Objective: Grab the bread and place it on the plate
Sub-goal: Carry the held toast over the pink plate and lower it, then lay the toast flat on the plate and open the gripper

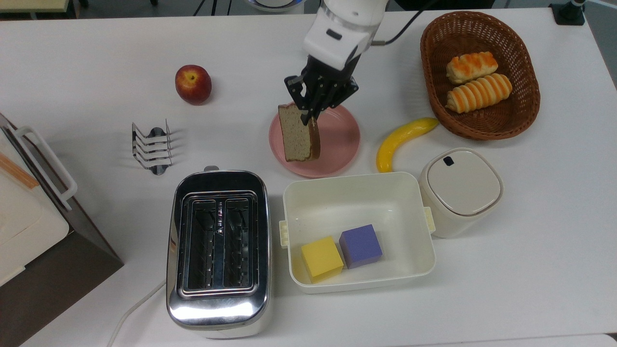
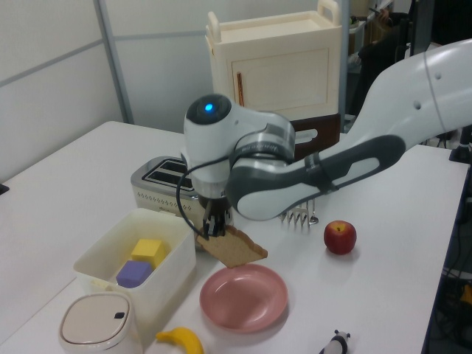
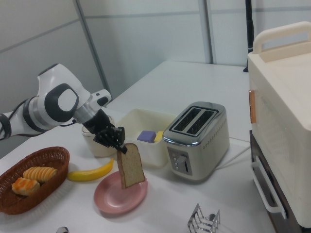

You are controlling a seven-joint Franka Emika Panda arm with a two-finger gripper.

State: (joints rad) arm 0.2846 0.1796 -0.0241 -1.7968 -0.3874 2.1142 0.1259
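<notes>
The bread, a brown speckled slice with a darker crust, hangs tilted from my gripper, which is shut on its top edge. It hangs over the pink plate, above the side of the plate that is on the top view's left. In the left view the bread slants just above the plate, held by the gripper. In the right view the bread hangs nearly upright over the plate under the gripper. Its lower edge does not touch the plate.
A cream tub with a yellow and a purple cube stands close in front of the plate, a toaster beside it. A banana, a lidded jar, a basket of rolls, an apple and a toast rack surround them.
</notes>
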